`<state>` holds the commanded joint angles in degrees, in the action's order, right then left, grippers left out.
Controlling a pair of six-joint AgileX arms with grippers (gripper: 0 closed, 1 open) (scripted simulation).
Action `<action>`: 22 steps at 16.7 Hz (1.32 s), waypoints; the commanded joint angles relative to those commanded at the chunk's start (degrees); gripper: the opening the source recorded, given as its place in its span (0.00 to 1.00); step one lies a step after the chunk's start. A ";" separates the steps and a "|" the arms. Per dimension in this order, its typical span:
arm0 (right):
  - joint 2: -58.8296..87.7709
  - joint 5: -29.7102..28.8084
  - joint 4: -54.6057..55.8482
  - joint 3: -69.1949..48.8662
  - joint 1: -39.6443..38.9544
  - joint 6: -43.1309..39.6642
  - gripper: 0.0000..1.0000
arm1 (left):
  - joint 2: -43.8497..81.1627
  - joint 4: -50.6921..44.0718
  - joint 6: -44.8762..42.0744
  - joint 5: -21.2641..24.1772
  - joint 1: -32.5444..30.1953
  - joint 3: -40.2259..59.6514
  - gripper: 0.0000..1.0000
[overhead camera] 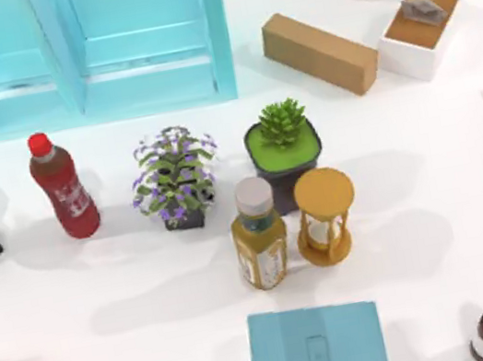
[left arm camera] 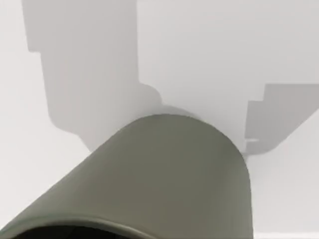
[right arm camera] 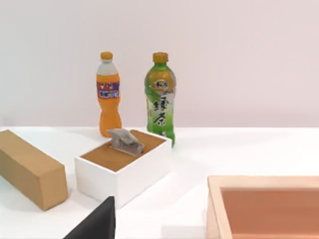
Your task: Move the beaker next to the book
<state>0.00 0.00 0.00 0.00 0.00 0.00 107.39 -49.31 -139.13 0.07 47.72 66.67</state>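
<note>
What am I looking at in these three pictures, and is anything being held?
Two simulated AgileX arms work at a white table. The top view looks down from above: the light-blue book lies at its bottom edge, above it an hourglass, a yellow bottle, a flowering plant and a succulent. The other pictures come from cameras on the arms' wrists. The left wrist view shows a grey-green cylinder up close, possibly the beaker; whether it is held cannot be told. The right wrist view faces an orange bottle, a green bottle and a white box, with a dark wedge, probably part of that arm's gripper.
</note>
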 joint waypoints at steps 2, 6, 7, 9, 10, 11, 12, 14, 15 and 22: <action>0.00 0.00 0.00 0.00 0.00 0.00 1.00 | 0.00 0.00 0.00 0.00 0.00 0.00 0.77; 0.00 0.00 0.00 0.00 0.00 0.00 1.00 | 0.00 0.00 0.00 0.00 0.00 0.00 0.47; 0.00 0.00 0.00 0.00 0.00 0.00 1.00 | 0.00 0.00 0.00 0.00 0.00 0.00 0.40; 0.00 0.00 0.00 0.00 0.00 0.00 1.00 | 0.00 0.00 0.00 0.00 0.00 0.00 0.25; 0.00 0.00 0.00 0.00 0.00 0.00 1.00 | 0.00 0.00 0.00 0.00 0.00 0.00 0.17; 0.00 0.00 0.00 0.00 0.00 0.00 1.00 | 0.00 0.00 0.00 0.00 0.00 0.00 0.10; 0.00 0.00 0.00 0.00 0.00 0.00 1.00 | 0.00 0.00 0.00 0.00 0.00 0.00 0.02; 0.00 0.00 0.00 0.00 0.00 0.00 1.00 | 0.00 0.00 0.00 0.00 0.00 0.00 0.00; 0.00 0.00 0.00 0.00 0.00 0.00 1.00 | 0.00 0.00 0.00 0.00 0.00 0.00 0.00; 0.00 0.00 0.00 0.00 0.00 0.00 1.00 | -0.17 -0.21 -0.08 -0.02 -0.11 0.15 0.00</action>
<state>0.00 0.00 0.00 0.00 0.00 0.00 107.23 -49.52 -139.21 0.05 47.60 66.82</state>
